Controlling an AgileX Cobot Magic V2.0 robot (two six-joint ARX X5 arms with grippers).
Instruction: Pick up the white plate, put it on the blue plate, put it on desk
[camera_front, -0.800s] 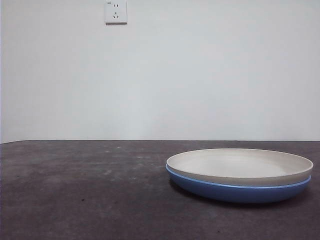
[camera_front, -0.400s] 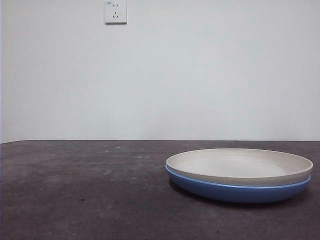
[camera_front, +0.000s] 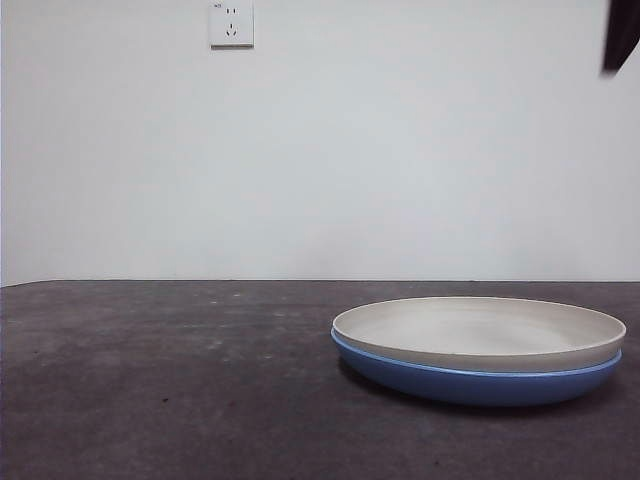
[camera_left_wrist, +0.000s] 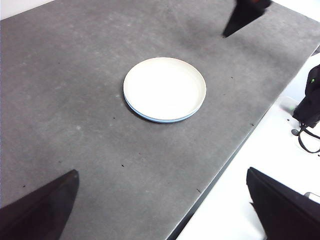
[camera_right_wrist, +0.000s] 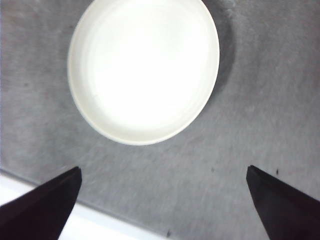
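The white plate (camera_front: 478, 330) lies nested on the blue plate (camera_front: 475, 385) on the desk (camera_front: 160, 380), right of centre in the front view. In the left wrist view the white plate (camera_left_wrist: 165, 89) shows with a thin blue plate edge (camera_left_wrist: 150, 118) under it. My right gripper (camera_right_wrist: 164, 168) is open and empty, high above the white plate (camera_right_wrist: 144, 67), which hides the blue one. It shows as a black tip (camera_front: 620, 35) at the front view's top right corner. My left gripper (camera_left_wrist: 161, 172) is open and empty, high and far from the plates.
A white wall with a socket (camera_front: 231, 24) stands behind the desk. The desk's edge (camera_left_wrist: 235, 150) runs near the plates, with a white floor and black cables (camera_left_wrist: 307, 115) beyond it. The right arm's tip (camera_left_wrist: 245, 15) shows above the desk in the left wrist view.
A black gripper tip has come into the front view at the top right corner. The two plates have not moved.
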